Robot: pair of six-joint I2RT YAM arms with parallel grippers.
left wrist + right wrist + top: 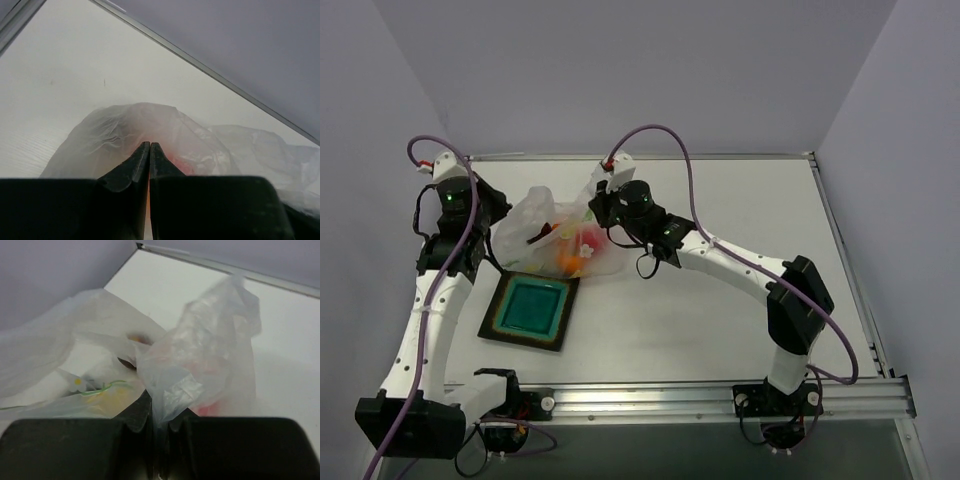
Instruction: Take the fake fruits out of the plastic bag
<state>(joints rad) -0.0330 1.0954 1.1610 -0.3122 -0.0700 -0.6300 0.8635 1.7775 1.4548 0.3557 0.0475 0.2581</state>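
plastic bag (215, 340) pinched in right hand (159, 415), teal dish (532, 310) overhead only

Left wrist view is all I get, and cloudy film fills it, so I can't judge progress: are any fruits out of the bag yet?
Observer: No. From above, the fruits show red and orange through the bag; none lies outside.
Operator: And the right side?
Observer: The right fingers are shut on a fold of the bag.
Operator: Somewhere to put them?
Observer: A teal dish lies just below the bag in the top view.
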